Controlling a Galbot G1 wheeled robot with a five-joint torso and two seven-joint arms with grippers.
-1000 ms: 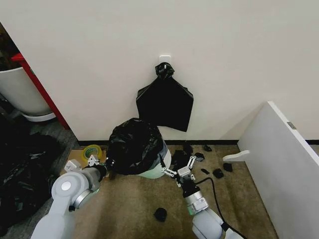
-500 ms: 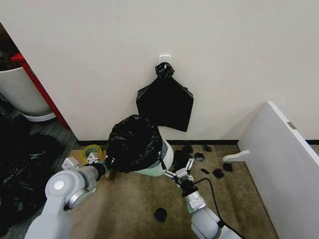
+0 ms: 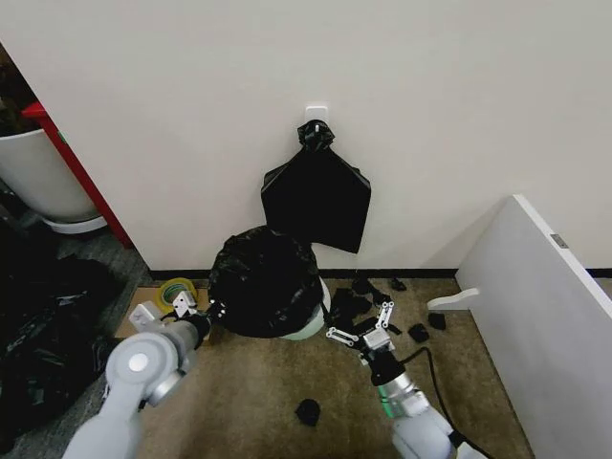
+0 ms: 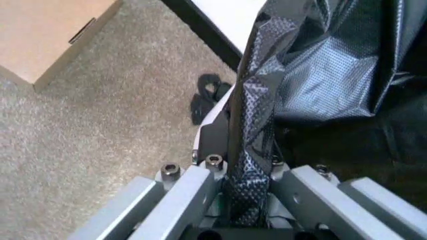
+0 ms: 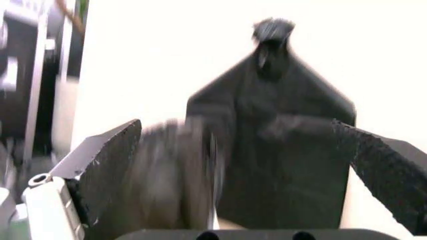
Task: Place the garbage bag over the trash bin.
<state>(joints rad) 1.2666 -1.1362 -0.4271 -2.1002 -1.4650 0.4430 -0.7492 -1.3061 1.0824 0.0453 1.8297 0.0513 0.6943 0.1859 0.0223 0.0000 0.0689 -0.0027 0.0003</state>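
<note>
The glossy black garbage bag (image 3: 265,280) is draped over the trash bin (image 3: 312,329), of which a strip of white and pale green shows at the lower right. At the bag's left edge my left gripper (image 3: 203,314) is shut on the film; in the left wrist view a pinched fold of the garbage bag (image 4: 252,150) runs between its fingers (image 4: 190,192). My right gripper (image 3: 360,321) hangs open just right of the bin, apart from the bag. The right wrist view is blurred, with that gripper (image 5: 240,165) spread wide and nothing between its fingers.
A flat black bundle (image 3: 317,196) hangs from a wall hook behind the bin. Small black scraps (image 3: 308,411) lie on the carpet. A tape roll (image 3: 177,290) sits on a cardboard box (image 4: 47,35). At the right is a white panel (image 3: 545,325), at the left a white tub (image 3: 38,177).
The right gripper has drawn away to the right of the bin, open. The bag now reaches lower on the bin's right side, covering more of the white wall. The left gripper keeps its hold.
</note>
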